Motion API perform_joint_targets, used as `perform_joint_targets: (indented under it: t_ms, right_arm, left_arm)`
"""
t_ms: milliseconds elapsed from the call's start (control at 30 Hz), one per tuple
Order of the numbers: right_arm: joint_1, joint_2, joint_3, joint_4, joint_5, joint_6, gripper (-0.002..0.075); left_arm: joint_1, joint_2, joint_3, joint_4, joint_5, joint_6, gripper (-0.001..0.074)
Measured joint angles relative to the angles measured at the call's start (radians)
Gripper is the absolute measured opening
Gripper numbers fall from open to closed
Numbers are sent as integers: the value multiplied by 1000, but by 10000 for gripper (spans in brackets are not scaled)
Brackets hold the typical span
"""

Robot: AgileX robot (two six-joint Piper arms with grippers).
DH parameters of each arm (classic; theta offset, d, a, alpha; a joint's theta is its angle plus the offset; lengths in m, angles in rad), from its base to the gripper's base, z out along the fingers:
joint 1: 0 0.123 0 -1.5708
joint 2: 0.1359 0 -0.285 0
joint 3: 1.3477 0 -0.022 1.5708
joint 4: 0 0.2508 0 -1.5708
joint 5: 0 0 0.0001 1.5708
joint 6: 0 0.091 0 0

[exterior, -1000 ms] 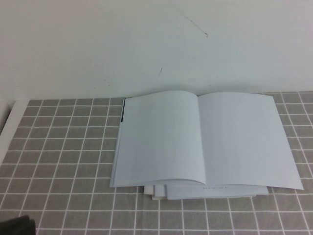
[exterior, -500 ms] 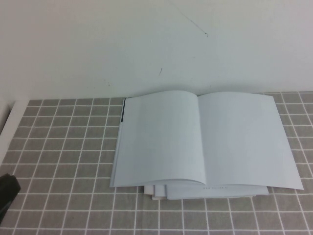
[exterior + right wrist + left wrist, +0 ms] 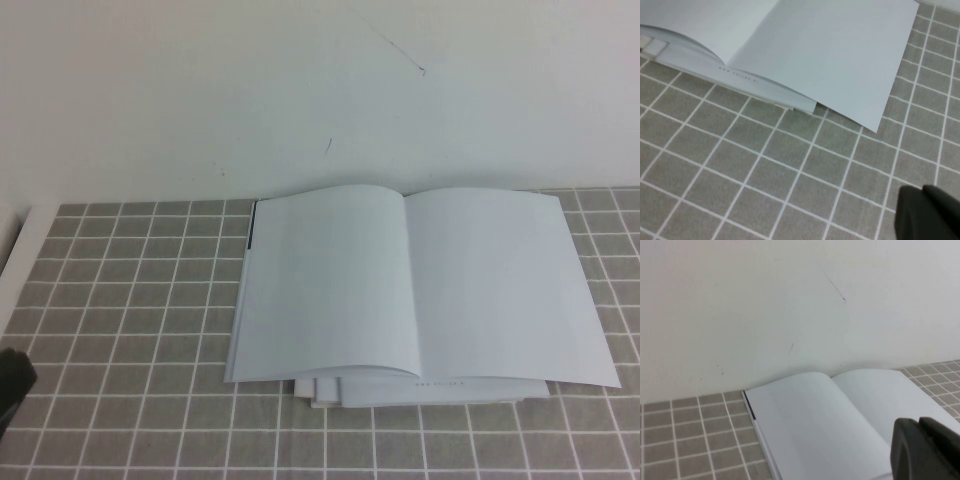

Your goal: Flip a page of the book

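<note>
The book [image 3: 420, 290] lies open on the grey tiled table, both facing pages plain white. Its left page [image 3: 330, 280] arches slightly near the spine; no photo grid shows on any page. My left gripper [image 3: 10, 388] is at the table's left edge, well left of the book and near its front, and only a dark tip of it shows. In the left wrist view its fingers [image 3: 912, 450] are pressed together, empty, with the book [image 3: 830, 425] beyond them. My right gripper [image 3: 926, 212] is shut and empty over bare tiles, off the book's [image 3: 815, 45] near right corner. It is outside the high view.
Loose white sheets [image 3: 320, 392] stick out from under the book's front edge and also show in the right wrist view [image 3: 652, 47]. A white wall [image 3: 300, 90] rises just behind the book. The table's white left border [image 3: 20, 260] runs beside the tiles.
My left gripper has moved from the bottom left corner up along the table's left edge. The book has not moved.
</note>
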Motion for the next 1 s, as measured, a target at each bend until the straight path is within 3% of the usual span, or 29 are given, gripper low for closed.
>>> perform_joint_targets:
  t_ms: [433,667,1000]
  right_arm:
    - [0,0,0,2,-1,0,-2]
    - [0,0,0,2,-1,0,-2]
    - [0,0,0,4,-1,0,-2]
  left_arm:
    - [2,-73,196,115,-107,111,-4]
    - [130,-205,376,380,-202,-201,-4]
    - [161,-302,470,567,-104,-254,-4]
